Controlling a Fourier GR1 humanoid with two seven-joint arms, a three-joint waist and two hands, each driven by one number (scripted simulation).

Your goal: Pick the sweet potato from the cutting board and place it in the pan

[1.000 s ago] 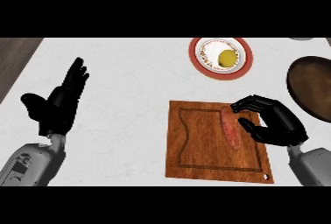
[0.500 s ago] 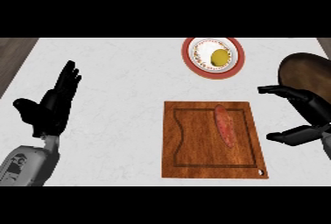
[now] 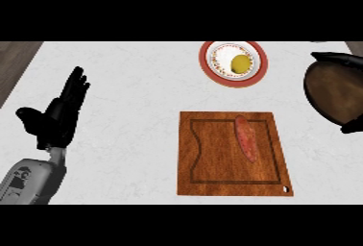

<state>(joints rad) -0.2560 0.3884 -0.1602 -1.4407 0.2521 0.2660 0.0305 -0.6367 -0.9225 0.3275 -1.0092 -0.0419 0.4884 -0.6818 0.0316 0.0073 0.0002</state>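
Note:
A long reddish sweet potato (image 3: pixel 247 139) lies on the right half of the wooden cutting board (image 3: pixel 212 158), with nothing touching it. The dark brown pan (image 3: pixel 339 91) sits at the right edge of the head view, partly cut off. My left hand (image 3: pixel 58 117) rests open with fingers up at the far left, well away from the board. Of my right hand only black parts show at the right edge, along the top of the pan and at its lower right, and the rest is out of frame.
A red-rimmed plate (image 3: pixel 203 65) holding a yellow round fruit (image 3: pixel 241 63) stands behind the board. The white counter ends at the upper left, where dark flooring (image 3: pixel 14 55) shows.
My right hand left the sweet potato on the board, opened, and swung right until almost out of view. The view shifted so the pan shows more. The left hand stayed raised.

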